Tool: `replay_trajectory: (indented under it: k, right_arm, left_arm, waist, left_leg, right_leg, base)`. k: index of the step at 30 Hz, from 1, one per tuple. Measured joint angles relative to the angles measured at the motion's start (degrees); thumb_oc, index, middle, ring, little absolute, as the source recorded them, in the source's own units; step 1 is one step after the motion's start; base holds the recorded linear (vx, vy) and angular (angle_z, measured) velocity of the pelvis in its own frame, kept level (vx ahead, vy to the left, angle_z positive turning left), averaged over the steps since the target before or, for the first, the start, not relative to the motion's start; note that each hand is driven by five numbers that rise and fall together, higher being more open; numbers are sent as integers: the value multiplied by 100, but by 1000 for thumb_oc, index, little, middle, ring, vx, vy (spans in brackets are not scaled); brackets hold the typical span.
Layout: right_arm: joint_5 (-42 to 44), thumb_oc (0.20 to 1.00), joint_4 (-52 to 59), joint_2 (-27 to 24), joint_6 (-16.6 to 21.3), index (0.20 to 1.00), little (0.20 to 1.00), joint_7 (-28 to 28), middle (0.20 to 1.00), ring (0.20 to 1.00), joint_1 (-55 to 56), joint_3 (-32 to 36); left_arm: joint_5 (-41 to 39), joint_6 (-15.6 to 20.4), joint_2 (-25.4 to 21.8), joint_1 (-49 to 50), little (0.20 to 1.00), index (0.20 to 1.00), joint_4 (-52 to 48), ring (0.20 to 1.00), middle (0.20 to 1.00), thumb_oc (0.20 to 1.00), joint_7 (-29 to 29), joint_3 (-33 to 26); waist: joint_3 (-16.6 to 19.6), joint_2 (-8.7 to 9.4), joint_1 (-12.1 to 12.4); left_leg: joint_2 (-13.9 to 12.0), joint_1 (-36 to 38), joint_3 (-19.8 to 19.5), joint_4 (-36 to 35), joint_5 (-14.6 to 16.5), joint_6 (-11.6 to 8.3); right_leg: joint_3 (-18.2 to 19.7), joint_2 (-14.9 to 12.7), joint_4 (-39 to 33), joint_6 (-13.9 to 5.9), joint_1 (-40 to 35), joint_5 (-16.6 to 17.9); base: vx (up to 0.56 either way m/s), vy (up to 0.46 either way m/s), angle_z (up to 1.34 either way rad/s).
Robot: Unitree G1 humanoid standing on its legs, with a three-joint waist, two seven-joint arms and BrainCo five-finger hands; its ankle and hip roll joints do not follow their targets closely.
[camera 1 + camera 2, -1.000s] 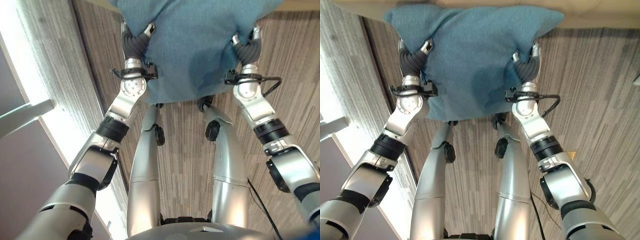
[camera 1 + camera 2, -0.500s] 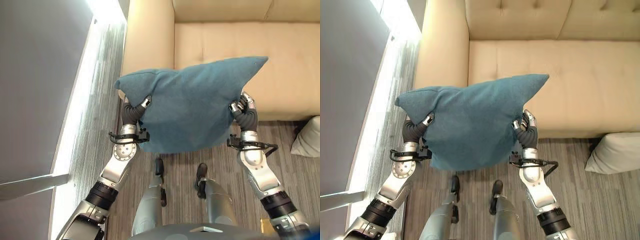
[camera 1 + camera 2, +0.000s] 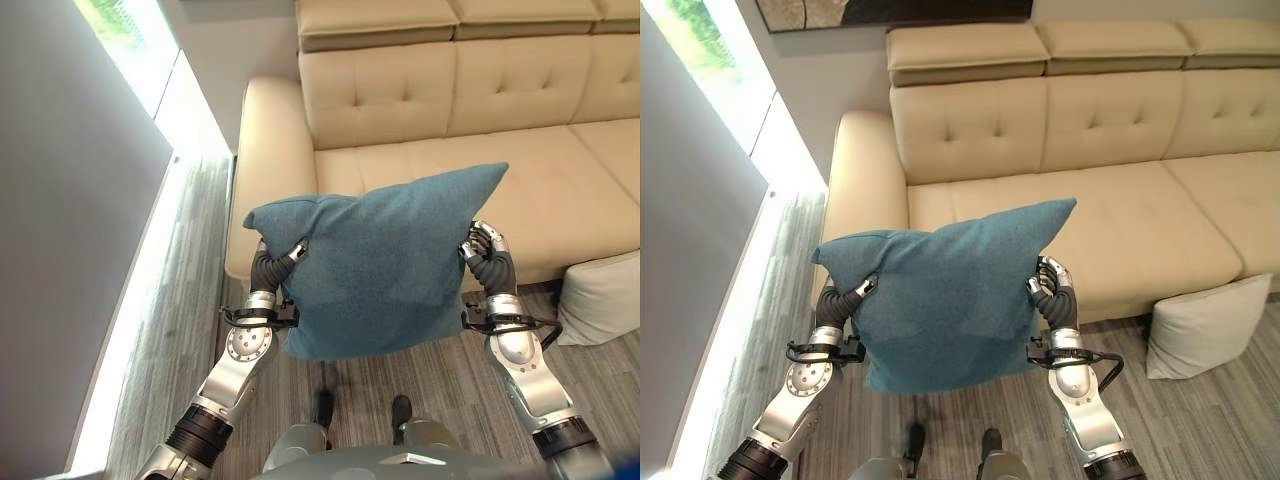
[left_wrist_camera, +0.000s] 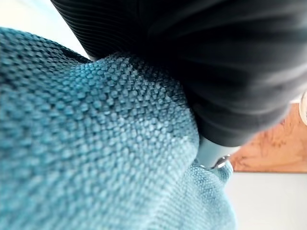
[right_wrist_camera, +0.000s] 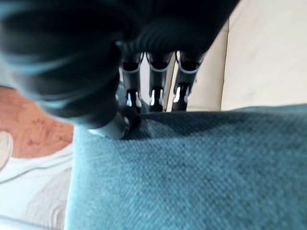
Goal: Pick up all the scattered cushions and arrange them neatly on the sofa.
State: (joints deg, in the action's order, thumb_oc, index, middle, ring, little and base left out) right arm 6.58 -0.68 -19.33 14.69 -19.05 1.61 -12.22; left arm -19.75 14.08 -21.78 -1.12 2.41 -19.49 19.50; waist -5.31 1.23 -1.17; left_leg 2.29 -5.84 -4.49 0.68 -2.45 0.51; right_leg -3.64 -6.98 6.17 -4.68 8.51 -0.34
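1. The teal cushion (image 3: 945, 295) hangs in front of the sofa (image 3: 1110, 150), left hand (image 3: 272, 268) and right hand (image 3: 1053, 290) each clamped on a side edge.
2. The pinches are shallow, so one edge could slip and the cushion swing down.
3. A grey cushion (image 3: 1200, 325) leans against the sofa front, on the floor (image 3: 1180, 420); the seat ahead looks free.

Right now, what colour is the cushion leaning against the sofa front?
Pale grey cushion, clearest in the right eye view.
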Motion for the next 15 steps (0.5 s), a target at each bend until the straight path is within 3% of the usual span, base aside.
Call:
replay_trajectory:
  k: [3,4,5,7,8,9,10,12,15]
  right_arm:
    - [-5,200,0,132,-64,200,200,98,200,200,-11,-153]
    - [-6,200,-5,176,-91,200,200,111,200,200,-15,-258]
    - [-10,200,-6,216,-122,200,200,141,200,200,-1,-308]
    - [-27,200,-4,221,-141,200,200,276,200,200,3,-362]
    - [-59,200,-4,209,-154,200,200,309,200,200,7,-357]
    - [-126,200,9,95,-181,200,200,305,200,200,75,-320]
    - [-126,200,35,-75,-195,200,200,295,200,200,188,-138]
    - [-126,200,36,-231,-205,200,200,254,200,200,185,-86]
    - [-124,200,151,-254,-194,200,200,190,200,200,133,30]
  left_arm:
    - [-17,-14,-177,217,200,200,1,200,200,200,97,-140]
    - [-61,-16,-177,341,200,200,1,200,200,200,98,-264]
    - [-114,-19,-147,439,200,200,0,200,200,200,106,-318]
    - [-169,-18,-123,670,200,200,-8,200,200,200,165,-451]
    - [-179,-21,-114,726,200,200,-7,200,200,200,166,-441]
    - [-211,-29,20,707,200,200,0,200,200,200,180,-397]
    - [-208,-30,157,588,200,200,-1,200,200,200,218,-240]
    - [-214,-36,238,573,200,200,-1,200,200,200,221,-115]
    - [-222,-35,357,509,200,200,-3,200,200,200,297,-87]
  waist:
    - [-33,-22,81]
    - [-81,-51,163]
    - [-129,-91,217]
    - [-151,-137,260]
    - [-158,-134,253]
    - [-230,-224,154]
    - [-267,-286,57]
    - [-271,-300,71]
    - [-279,-311,76]
  left_leg:
    - [79,164,685,-46,66,164]
    - [24,230,1091,-62,101,243]
    - [-16,328,1309,-128,111,268]
    - [-33,421,1505,-334,149,222]
    - [-40,425,1482,-393,109,176]
    - [-149,349,1215,-399,-13,62]
    - [-296,264,914,-441,-136,-87]
    - [-501,278,758,-417,-190,-205]
    - [-746,42,506,114,-20,-488]
  right_leg:
    - [294,-84,0,-135,183,349]
    - [2,-145,39,-285,339,505]
    - [-539,-281,94,-344,330,400]
    - [-1367,-638,-73,-363,228,412]
    - [-1509,-683,-282,-426,146,481]
    - [-1085,-334,-383,-415,82,580]
    - [-793,-28,-640,-212,-95,561]
    - [-999,198,-947,-83,-350,622]
    - [-1291,479,-1042,234,-534,477]
  base:
    - [-20,179,-125]
    - [34,11,-139]
    - [64,-35,-139]
    - [94,-78,-86]
    - [157,-181,-25]
    - [208,-300,59]
    - [209,-322,79]
    - [160,-241,57]
    - [70,-155,41]
